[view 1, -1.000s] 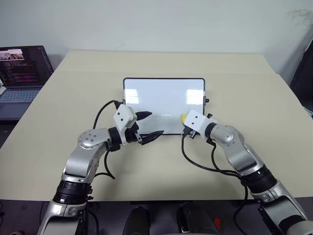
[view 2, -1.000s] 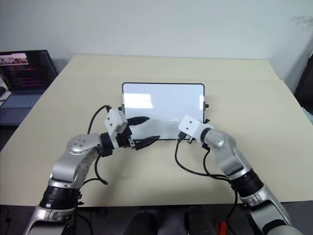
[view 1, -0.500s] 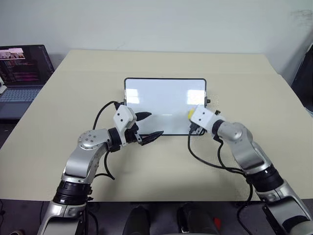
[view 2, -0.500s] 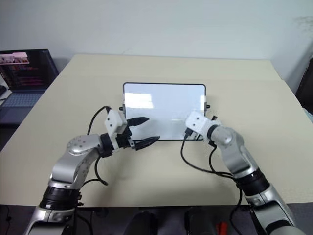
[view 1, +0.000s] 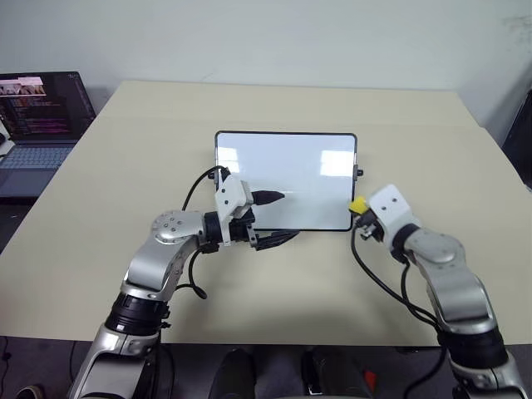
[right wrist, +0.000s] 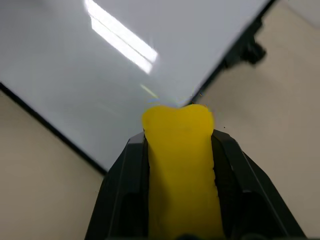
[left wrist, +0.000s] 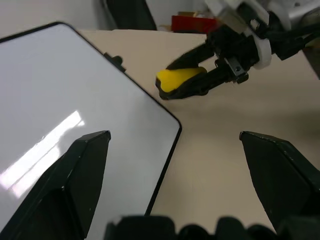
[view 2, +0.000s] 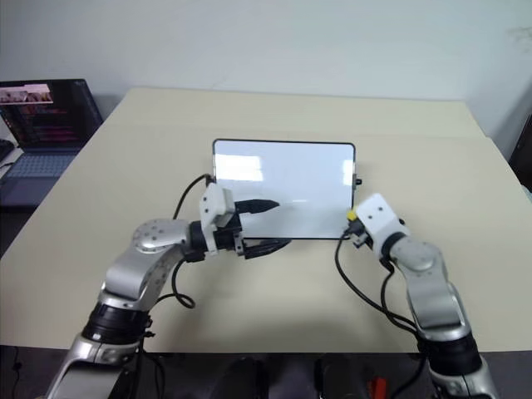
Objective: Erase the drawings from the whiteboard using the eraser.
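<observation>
- Whiteboard (view 1: 287,179): small rectangular white board with a thin black frame, rounded corners and small black knobs on its short sides. It lies flat near the middle of the pale beige tabletop (view 1: 274,108). Its surface reads plain white with light glare; no red marks can be made out on it.
- Eraser (view 1: 357,204): small bright yellow block, pinched between the two black fingers of the right gripper (right wrist: 177,150). It sits at the board's near right corner, its tip over the frame edge; whether it touches the board cannot be told.
- Right gripper: fingers clamped on the eraser from both sides, seen clearly in the right wrist view, with the yellow block standing out past the fingertips.
- Left gripper (view 1: 278,218): fingers spread apart, holding nothing. One finger lies over the board's near edge, the other over the table just in front of it, both pointing toward the right gripper.
- Laptop (view 1: 37,116): dark, with a lit screen, at the far left, well apart from the board.
</observation>
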Available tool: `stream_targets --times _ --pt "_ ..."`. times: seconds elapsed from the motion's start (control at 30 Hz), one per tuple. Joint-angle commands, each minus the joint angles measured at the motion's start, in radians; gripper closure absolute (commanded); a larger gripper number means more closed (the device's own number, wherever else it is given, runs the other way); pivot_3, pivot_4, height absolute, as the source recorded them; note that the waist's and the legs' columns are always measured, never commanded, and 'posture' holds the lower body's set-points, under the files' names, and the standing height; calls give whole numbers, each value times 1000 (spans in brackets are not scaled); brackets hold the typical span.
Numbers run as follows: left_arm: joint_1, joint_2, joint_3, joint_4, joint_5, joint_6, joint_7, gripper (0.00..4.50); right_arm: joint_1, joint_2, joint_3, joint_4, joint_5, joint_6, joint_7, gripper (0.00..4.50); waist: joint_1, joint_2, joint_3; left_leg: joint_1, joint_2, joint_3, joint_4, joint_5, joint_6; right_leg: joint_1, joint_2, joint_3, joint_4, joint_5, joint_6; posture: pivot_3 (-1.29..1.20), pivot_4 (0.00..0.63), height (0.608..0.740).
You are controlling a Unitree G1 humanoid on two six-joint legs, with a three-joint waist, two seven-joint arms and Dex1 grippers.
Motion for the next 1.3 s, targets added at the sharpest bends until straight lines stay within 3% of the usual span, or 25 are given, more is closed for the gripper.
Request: stream_targets --times 0.03,0.47,0.73,1.03,1.3 --pt "-47 -34 -37 26 10 -58 -34 0 30 -6 -62 -37 9 10 -48 3199 -2 0 0 0 0 0 0 0 0 0 0 0 0 0 0 0 150 740" --pt "-134 -148 -164 121 81 -182 -116 0 -32 165 -317 167 150 -14 -276 3199 -5 0 0 1 -1 2 0 0 0 0 2 2 2 -2 4 0 150 740" --pt "-136 -161 -177 101 87 -178 -114 0 -56 183 -354 212 219 -28 -319 3199 -6 1 0 1 -1 2 0 0 0 0 2 2 2 0 0 0 150 740" --pt "-102 -138 -160 56 88 -144 -78 0 -84 179 -338 280 235 -85 -366 174 -6 1 0 1 -1 2 0 0 0 0 2 2 2 0 0 0 150 740" --pt "39 -62 16 -95 0 9 74 0 -45 217 -287 47 317 -145 -327 37 -9 2 0 2 0 2 0 0 0 0 2 2 3 0 0 0 150 740"
